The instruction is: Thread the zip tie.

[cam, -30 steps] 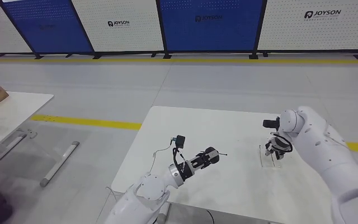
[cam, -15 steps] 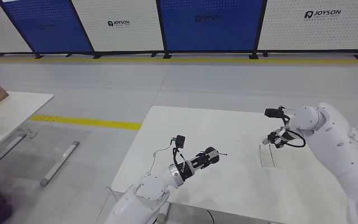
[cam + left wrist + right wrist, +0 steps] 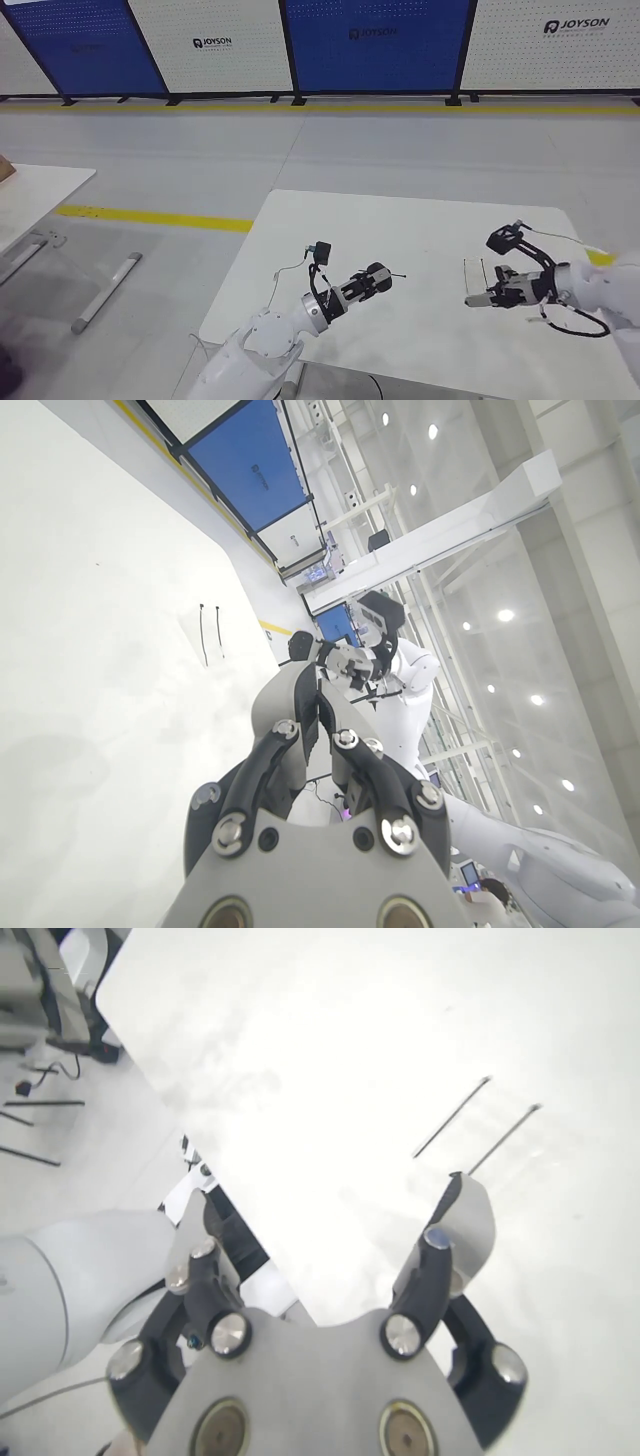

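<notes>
Bench: white bench [image 3: 400, 215] before blue and white wall panels; 2 zip ties [image 3: 466, 278] lie flat on it, parallel and just apart.
Change: within 1 s the right arm has swung from above the ties up and toward the bench's near edge; the ties and the left arm have not shifted.
Right pincer [image 3: 325, 1190]: spread, empty, 1 finger just beside a tie's near end.
Left pincer [image 3: 316, 695]: pressed together on a tie, well apart from the 2 ties on the bench.
Meaning: we judge the left pincer already holds a tie, but threading has not begun.
</notes>
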### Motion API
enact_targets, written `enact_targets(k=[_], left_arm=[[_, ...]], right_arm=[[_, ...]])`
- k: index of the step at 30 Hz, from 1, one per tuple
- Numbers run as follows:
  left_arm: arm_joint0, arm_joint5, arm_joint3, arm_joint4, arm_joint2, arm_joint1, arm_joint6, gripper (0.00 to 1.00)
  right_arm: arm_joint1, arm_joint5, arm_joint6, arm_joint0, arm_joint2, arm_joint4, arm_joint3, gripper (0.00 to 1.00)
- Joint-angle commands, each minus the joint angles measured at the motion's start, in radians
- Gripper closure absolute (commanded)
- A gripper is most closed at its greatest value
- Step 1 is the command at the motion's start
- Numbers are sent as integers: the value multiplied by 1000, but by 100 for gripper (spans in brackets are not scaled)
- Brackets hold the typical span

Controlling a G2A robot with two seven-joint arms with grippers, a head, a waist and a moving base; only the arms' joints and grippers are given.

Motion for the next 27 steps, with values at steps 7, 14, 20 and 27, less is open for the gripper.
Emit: enact_targets(k=[7, 14, 20, 27], left_arm=[[0, 0, 0, 0, 0, 0, 0, 100], [0, 0, 0, 0, 0, 0, 0, 100], [0, 0, 0, 0, 0, 0, 0, 100], [0, 0, 0, 0, 0, 0, 0, 100]], right_arm=[[-1, 0, -12, 3, -1, -2, 5, 0], [3, 0, -25, -10, -7, 191, -51, 0], [-4, 0, -12, 16, -28, 340, 69, 0], [-75, 0, -12, 212, -280, 411, 353, 0]])
